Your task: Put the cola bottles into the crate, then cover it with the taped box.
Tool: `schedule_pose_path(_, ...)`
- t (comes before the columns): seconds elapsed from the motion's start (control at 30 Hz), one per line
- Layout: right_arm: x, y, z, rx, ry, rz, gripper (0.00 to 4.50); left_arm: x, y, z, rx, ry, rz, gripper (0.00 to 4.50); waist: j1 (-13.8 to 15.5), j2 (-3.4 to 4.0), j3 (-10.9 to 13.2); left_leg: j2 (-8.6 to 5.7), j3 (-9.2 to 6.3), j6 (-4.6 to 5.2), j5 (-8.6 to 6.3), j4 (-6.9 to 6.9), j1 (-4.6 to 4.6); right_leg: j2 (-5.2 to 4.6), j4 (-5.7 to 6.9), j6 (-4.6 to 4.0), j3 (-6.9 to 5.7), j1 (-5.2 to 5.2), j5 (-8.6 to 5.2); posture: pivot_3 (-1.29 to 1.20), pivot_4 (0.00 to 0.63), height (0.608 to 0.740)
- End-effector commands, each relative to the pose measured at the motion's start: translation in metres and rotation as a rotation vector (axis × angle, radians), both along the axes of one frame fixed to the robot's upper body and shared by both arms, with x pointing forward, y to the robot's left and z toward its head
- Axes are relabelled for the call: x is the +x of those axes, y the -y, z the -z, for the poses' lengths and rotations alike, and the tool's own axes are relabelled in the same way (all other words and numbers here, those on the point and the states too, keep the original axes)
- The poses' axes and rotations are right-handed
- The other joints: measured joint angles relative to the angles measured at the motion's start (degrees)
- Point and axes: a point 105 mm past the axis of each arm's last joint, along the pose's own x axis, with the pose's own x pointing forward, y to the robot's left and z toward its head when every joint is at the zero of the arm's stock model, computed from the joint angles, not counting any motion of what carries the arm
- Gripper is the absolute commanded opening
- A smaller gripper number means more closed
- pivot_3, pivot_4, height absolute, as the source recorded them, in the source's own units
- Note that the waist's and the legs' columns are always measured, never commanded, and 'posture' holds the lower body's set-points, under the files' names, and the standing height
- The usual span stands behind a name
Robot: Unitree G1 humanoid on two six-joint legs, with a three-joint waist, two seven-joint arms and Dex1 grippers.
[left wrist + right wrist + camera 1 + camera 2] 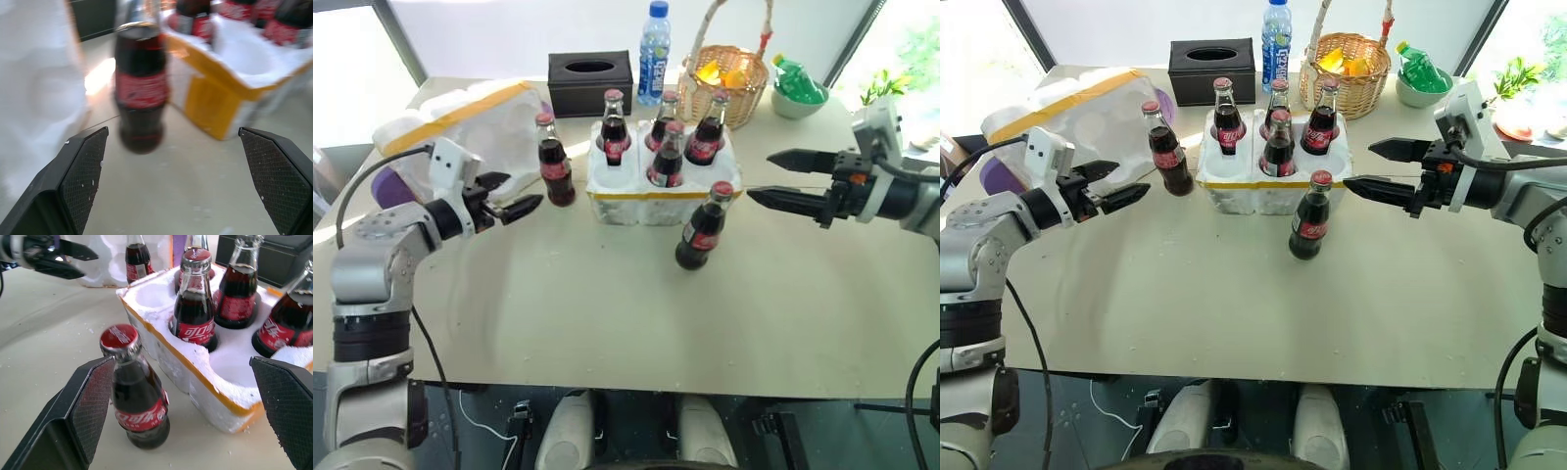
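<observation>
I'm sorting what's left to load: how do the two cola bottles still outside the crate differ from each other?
The left loose bottle stands beside the crate's left end, near the taped box; the front loose bottle stands before the crate's front right corner. The left one faces the open left gripper; the front one is nearer the open right gripper. Both stand upright on the table, capped and ungripped.

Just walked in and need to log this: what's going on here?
A two-armed robot is loading cola bottles into a foam crate. Four bottles stand in its wells; one stands on the table to the crate's left, another in front of it. Both the left pincer and the right pincer are open and empty. The taped box waits at far left.
</observation>
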Motion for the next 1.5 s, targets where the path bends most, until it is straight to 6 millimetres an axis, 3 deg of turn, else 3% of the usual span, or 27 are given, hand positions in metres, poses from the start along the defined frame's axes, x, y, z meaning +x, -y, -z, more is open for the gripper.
schedule_pose_path(0.03,-0.009,-0.004,-0.018,-0.013,0.05,-0.052,4.5,0.021,0.01,-0.017,0.013,0.088,0.002,4.46,0.3,-0.02,0.0,-0.01,-0.01,-0.01,0.01,0.0,-0.01,0.0,0.02,0.0,-0.03,0.0,0.0,0.0,0.15,0.74)
schedule_pose_path(0.27,-0.013,-0.009,-0.031,0.002,0.076,-0.087,4.5,0.05,0.025,-0.007,0.062,0.06,0.073,4.46,-0.4,-0.03,0.0,-0.07,0.13,0.08,-0.03,-0.02,-0.03,0.1,-0.04,0.02,-0.1,-0.01,0.0,0.0,0.15,0.74)
schedule_pose_path(0.53,-0.016,-0.012,-0.032,0.01,0.08,-0.104,4.5,0.068,0.038,0.017,0.104,-0.005,0.108,4.46,-0.7,-0.04,0.0,0.0,0.15,0.08,-0.04,-0.02,-0.05,0.09,-0.07,0.02,-0.1,-0.03,0.0,0.0,0.15,0.74)
schedule_pose_path(0.63,-0.018,-0.014,-0.034,0.01,0.085,-0.115,4.5,0.071,0.038,0.017,0.089,0.003,0.106,3.66,-0.8,-0.06,0.0,0.0,0.14,0.08,-0.04,-0.02,-0.05,0.08,-0.06,0.02,-0.1,-0.04,0.0,0.0,0.15,0.74)
schedule_pose_path(0.7,-0.02,-0.014,-0.036,0.014,0.09,-0.118,4.5,0.07,0.036,0.016,0.083,0.006,0.112,2.68,-1.1,-0.07,0.0,0.03,0.13,0.09,-0.04,-0.02,-0.05,0.08,-0.06,0.02,-0.1,-0.05,0.0,0.0,0.15,0.74)
schedule_pose_path(0.73,-0.021,-0.015,-0.037,0.016,0.092,-0.119,4.5,0.069,0.035,0.014,0.08,0.007,0.117,2.5,-1.2,-0.07,0.0,0.04,0.12,0.09,-0.04,-0.02,-0.07,0.07,-0.05,0.02,-0.1,-0.06,0.0,0.0,0.15,0.74)
schedule_pose_path(0.87,-0.022,-0.014,-0.038,0.02,0.095,-0.116,4.5,0.06,0.024,-0.002,0.055,0.043,0.152,2.5,-1.4,-0.1,0.0,0.06,0.12,0.09,-0.04,-0.03,-0.08,0.06,-0.04,0.02,-0.1,-0.09,0.0,0.0,0.15,0.74)
schedule_pose_path(1.03,-0.021,-0.012,-0.035,0.02,0.098,-0.099,4.5,0.027,0.012,-0.038,0.042,0.079,0.263,2.5,-1.7,-0.27,0.2,0.14,0.14,0.1,-0.05,-0.08,-0.17,0.08,0.03,0.02,-0.09,-0.21,0.0,0.0,0.15,0.74)
schedule_pose_path(1.2,-0.02,-0.01,-0.036,0.026,0.108,-0.081,4.5,-0.004,0.021,-0.079,0.019,0.136,0.399,2.5,-1.2,-0.35,0.2,0.14,0.14,0.09,-0.04,-0.06,-0.19,0.05,0.0,0.02,-0.08,-0.2,0.0,0.0,0.15,0.74)
schedule_pose_path(1.33,-0.021,-0.009,-0.035,0.032,0.112,-0.071,4.5,0.002,0.039,-0.112,-0.082,0.214,0.417,2.5,-0.5,-0.36,0.2,0.04,0.04,0.09,-0.04,0.03,-0.17,-0.01,-0.05,0.03,-0.09,-0.1,0.0,0.0,0.15,0.74)
schedule_pose_path(1.5,-0.023,-0.007,-0.034,0.033,0.118,-0.057,4.5,0.021,0.073,-0.119,-0.166,0.259,0.442,2.5,0.0,-0.37,0.2,0.01,0.06,0.1,-0.04,0.06,-0.15,-0.01,-0.03,0.08,-0.09,-0.07,0.03,0.0,0.15,0.74)
